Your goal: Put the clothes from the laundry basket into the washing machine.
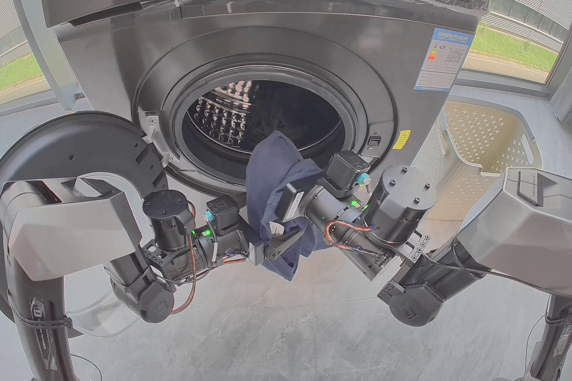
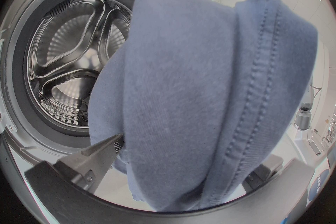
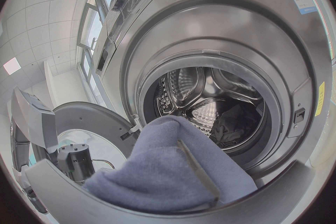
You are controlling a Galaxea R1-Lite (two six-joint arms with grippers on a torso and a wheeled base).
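Note:
A blue garment (image 1: 271,174) hangs draped over my right gripper (image 1: 293,199), just below the front rim of the washing machine's open drum (image 1: 262,114). In the right wrist view one thin finger (image 3: 196,167) lies on the blue garment (image 3: 164,168), near the middle as if shut on it; the other finger is hidden. My left gripper (image 1: 271,248) is low beside the cloth, open wide. One of its fingers (image 2: 99,156) touches the hanging blue garment (image 2: 196,95). A dark garment (image 3: 234,126) lies inside the drum.
The machine's round door (image 1: 71,153) stands swung open at the left, behind my left arm. A cream perforated laundry basket (image 1: 482,156) sits to the right of the machine, no clothes visible in it. Grey floor lies below the arms.

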